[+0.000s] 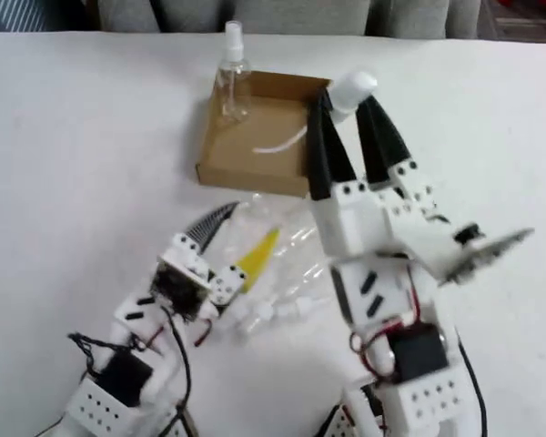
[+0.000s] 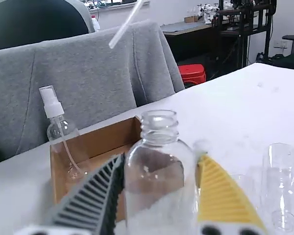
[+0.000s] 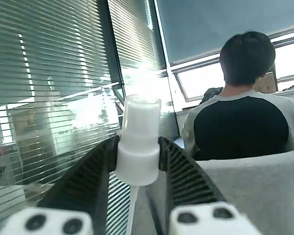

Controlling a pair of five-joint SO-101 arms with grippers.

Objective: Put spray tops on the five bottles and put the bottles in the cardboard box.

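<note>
My left gripper (image 1: pixel 253 223), with one black and one yellow finger, is shut on a clear bottle (image 2: pixel 159 191) with a bare, open neck, held upright just in front of the cardboard box (image 1: pixel 255 150). My right gripper (image 1: pixel 344 102) is shut on a white spray top (image 1: pixel 353 88) above the box's right edge, and its thin tube (image 1: pixel 278 143) hangs down over the box. In the right wrist view the spray top (image 3: pixel 137 149) sits between the black fingers (image 3: pixel 181 176). One bottle with a spray top (image 1: pixel 231 77) stands in the box's far left corner.
Several clear bottles and loose white tops (image 1: pixel 287 278) lie on the white table between the two arms. More bottles (image 2: pixel 279 181) lie beside the left gripper. Grey chair backs (image 2: pixel 88 73) line the table's far edge.
</note>
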